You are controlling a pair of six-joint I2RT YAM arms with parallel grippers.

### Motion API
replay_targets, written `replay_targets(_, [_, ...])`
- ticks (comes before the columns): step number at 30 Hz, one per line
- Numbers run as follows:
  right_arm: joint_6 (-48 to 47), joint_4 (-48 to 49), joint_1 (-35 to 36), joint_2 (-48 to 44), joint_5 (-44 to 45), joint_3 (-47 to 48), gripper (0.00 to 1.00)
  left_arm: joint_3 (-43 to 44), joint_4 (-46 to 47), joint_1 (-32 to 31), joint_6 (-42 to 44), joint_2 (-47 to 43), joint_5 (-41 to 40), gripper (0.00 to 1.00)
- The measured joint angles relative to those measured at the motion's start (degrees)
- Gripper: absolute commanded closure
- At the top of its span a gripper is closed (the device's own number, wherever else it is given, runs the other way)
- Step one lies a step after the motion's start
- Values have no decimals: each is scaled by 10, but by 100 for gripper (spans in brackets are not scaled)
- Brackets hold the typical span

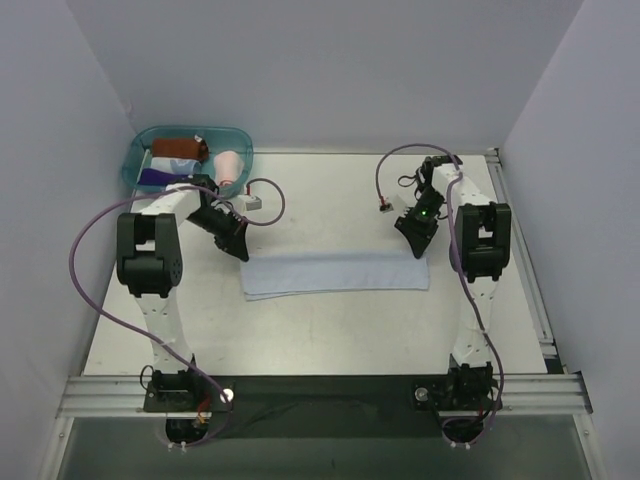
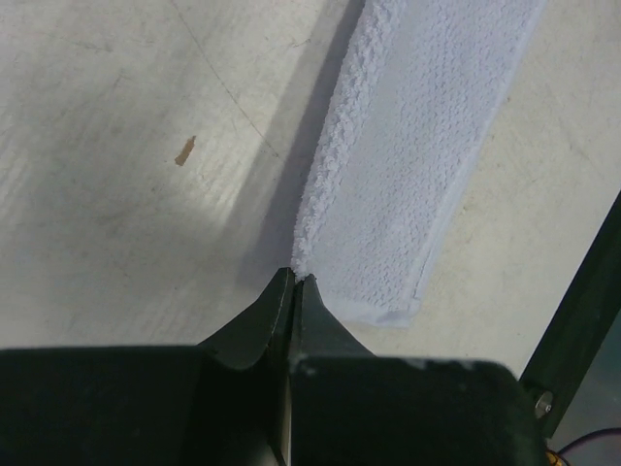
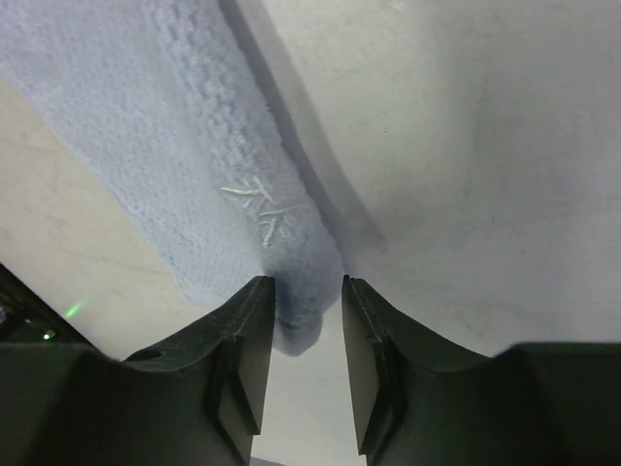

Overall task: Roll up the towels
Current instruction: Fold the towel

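A light blue towel (image 1: 335, 273) lies folded into a long strip across the middle of the table. My left gripper (image 1: 240, 250) is at its left end, shut on the thick far edge of the towel (image 2: 408, 165), and the jaws (image 2: 294, 275) meet right at the corner. My right gripper (image 1: 418, 248) is at the right end, open, with the towel's bunched corner (image 3: 184, 165) sitting loose between the fingertips (image 3: 308, 283). A pale pink towel (image 1: 229, 165) stands rolled inside the tub.
A teal see-through tub (image 1: 140, 160) sits at the back left with a brown roll (image 1: 180, 148) and other cloths inside. Purple cables loop beside both arms, and one plug (image 1: 384, 208) is attached to the right gripper's wrist camera, above the table. Walls close in on the left, right and back.
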Motion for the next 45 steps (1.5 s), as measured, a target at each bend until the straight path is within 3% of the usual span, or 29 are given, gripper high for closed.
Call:
replay_targets(4, [34,33,0,0,20,2,44,-6,28,-1,-20,0,-11,71])
replay_targets(5, [45,43,0,0,26,2,42,-10,36,-1,-26,0,-14,61])
replay_targets(12, [181,98,-24,-13,55,2,43,-94,98,1,-90,-58,-49,38])
replay_targets(16, [281,119,-68,-66,43,-24,55,-156,144,4,-139,-153,-78,36])
replay_targets(18, [328,122,-92,-108,25,-53,67,-179,170,5,-157,-199,-85,38])
replay_targets(20, [365,125,-108,-138,6,-79,67,-195,191,2,-171,-231,-88,39])
replay_targets(22, [398,128,-111,-151,-14,-100,55,-204,208,-5,-184,-249,-90,39])
replay_targets(25, [437,145,-103,-154,-37,-146,52,-217,225,-18,-199,-251,-90,39])
replay_targets(30, [482,175,-93,-145,-37,-209,55,-242,231,-33,-219,-251,-89,39])
replay_targets(37, [523,229,-82,-116,-16,-210,64,-243,241,-35,-230,-255,-89,39])
replay_targets(43, [555,249,-54,-113,37,-212,66,-243,248,-35,-232,-259,-90,39])
replay_targets(45, [562,249,-44,-113,52,-212,72,-243,250,-35,-233,-260,-90,38])
